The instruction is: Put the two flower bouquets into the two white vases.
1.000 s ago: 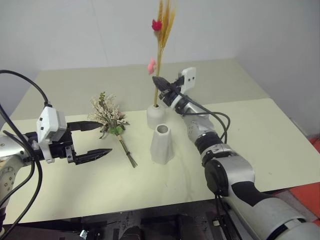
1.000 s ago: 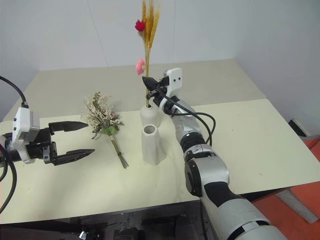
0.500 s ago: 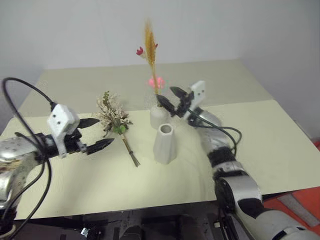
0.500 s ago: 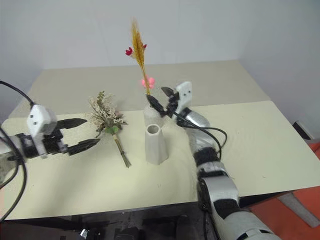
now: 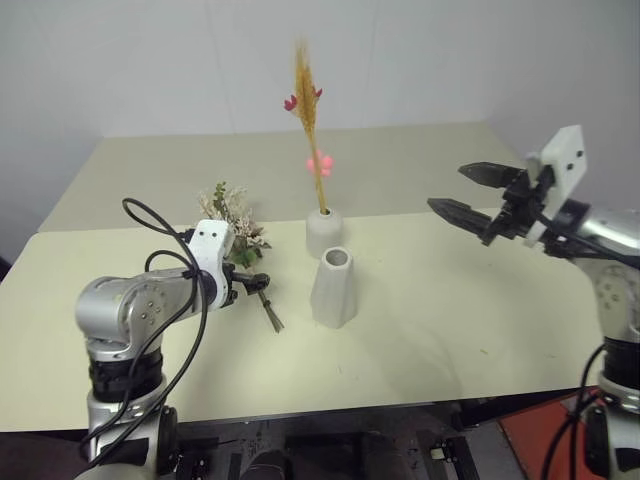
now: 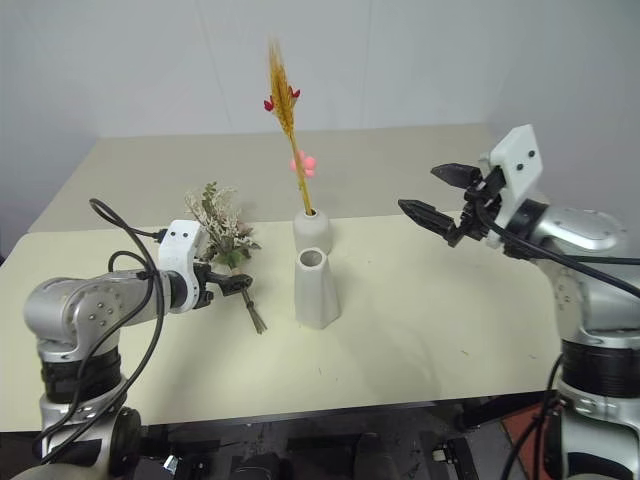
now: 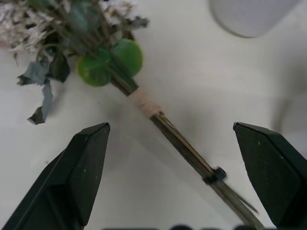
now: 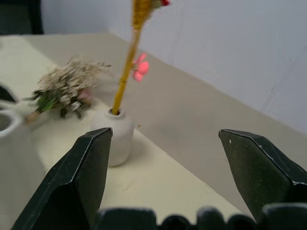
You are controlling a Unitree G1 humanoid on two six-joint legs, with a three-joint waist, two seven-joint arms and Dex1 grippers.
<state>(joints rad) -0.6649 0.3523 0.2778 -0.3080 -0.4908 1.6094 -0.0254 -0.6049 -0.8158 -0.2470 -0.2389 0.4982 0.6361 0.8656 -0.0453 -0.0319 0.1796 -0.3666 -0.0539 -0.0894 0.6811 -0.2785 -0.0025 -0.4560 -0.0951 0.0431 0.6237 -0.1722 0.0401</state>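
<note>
Pincers tell the change: the right pincer (image 6: 436, 212) has let go of the orange plume (image 5: 308, 110), now standing alone in the rounded vase (image 5: 323, 232), and hangs wide open, empty, well off to the vase's side. The left pincer (image 7: 170, 158) has dropped, gaping wide and empty, to straddle the stems of the bushy bunch (image 7: 86, 45) lying on the worktop (image 5: 450, 310), the faceted vase (image 5: 334, 287) empty just beyond; one bouquet looks done, one waits.

The orange plume (image 5: 310, 120) stands in the rounded vase (image 5: 324, 233); the bushy bunch (image 5: 238, 235) lies on the table (image 5: 450, 320).

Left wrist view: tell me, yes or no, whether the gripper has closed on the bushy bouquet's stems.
No, the left gripper stands open, its fingers either side of the bushy bouquet's stems, not touching them.
</note>
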